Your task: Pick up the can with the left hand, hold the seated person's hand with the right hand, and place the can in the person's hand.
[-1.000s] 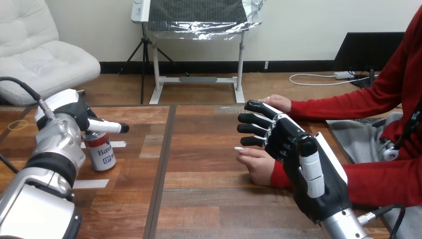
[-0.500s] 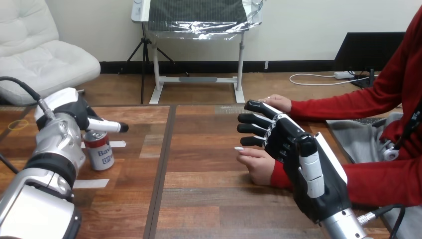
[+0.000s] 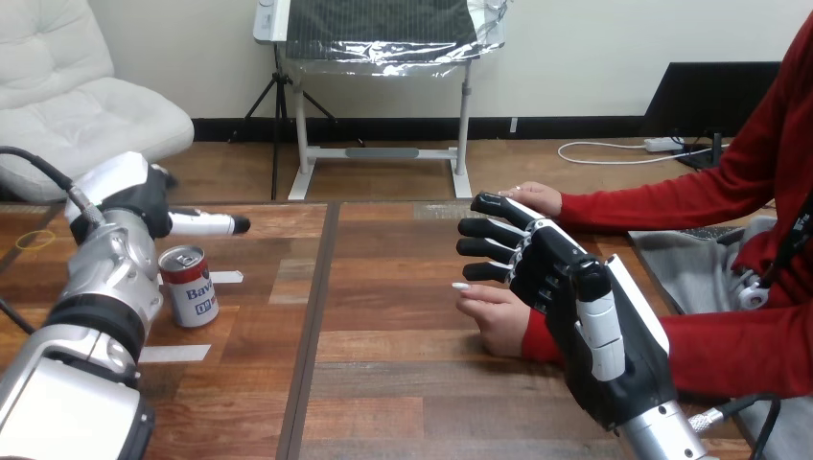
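Head view: cylindrical metal can (image 3: 187, 286) stands upright on grained wooden table (image 3: 403, 383).

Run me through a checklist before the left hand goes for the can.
1. Can upright on the table: ok.
2. Left hand gripping the can: not ok; it hovers above and behind it, its visible finger straight.
3. Right hand holding the person's near hand: not ok; its fingers are straight, above that hand.
4. Near hand palm up to receive: not ok; a fingernail faces up.
5. Person's far hand out of the way: ok, by the table's far edge.
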You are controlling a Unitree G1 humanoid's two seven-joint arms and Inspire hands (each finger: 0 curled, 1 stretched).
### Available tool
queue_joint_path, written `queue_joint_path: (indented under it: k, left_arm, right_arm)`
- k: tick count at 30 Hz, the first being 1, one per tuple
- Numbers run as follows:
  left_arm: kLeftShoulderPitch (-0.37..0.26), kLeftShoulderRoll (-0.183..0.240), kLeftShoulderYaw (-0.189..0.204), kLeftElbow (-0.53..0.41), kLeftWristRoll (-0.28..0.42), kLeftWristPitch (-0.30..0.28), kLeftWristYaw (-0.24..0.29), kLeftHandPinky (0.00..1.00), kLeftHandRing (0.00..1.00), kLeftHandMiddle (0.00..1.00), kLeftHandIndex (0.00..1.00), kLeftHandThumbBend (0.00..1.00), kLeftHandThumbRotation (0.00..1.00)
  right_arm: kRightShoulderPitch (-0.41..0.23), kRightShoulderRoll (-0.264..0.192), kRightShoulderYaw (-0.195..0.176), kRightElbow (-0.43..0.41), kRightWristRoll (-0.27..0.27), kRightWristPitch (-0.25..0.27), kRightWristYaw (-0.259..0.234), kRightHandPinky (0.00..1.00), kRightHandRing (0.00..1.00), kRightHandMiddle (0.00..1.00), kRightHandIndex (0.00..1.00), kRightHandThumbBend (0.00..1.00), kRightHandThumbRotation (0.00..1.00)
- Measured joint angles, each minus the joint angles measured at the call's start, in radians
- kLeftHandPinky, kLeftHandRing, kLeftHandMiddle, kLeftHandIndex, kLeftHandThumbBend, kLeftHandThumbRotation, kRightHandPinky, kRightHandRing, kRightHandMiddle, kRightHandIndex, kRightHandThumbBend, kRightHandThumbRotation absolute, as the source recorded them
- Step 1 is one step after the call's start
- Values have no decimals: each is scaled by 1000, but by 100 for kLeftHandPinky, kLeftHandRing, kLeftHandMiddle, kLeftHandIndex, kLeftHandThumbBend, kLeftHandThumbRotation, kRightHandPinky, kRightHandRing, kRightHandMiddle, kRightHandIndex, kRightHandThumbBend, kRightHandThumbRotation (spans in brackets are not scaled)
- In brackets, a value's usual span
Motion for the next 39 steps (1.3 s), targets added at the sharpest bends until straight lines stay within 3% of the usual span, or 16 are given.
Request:
queue_joint_path:
  k: [22,39]
  left_arm:
    - [8,2,61,-57,-50,-17,14,74,86,88,86,86,51]
    - [12,4,96,-76,-76,-57,19,83,94,94,91,90,48]
  right_arm:
    - [0,0,0,0,0,0,1,74,79,80,85,89,100]
    - [0,0,0,0,0,0,1,73,79,81,85,88,100]
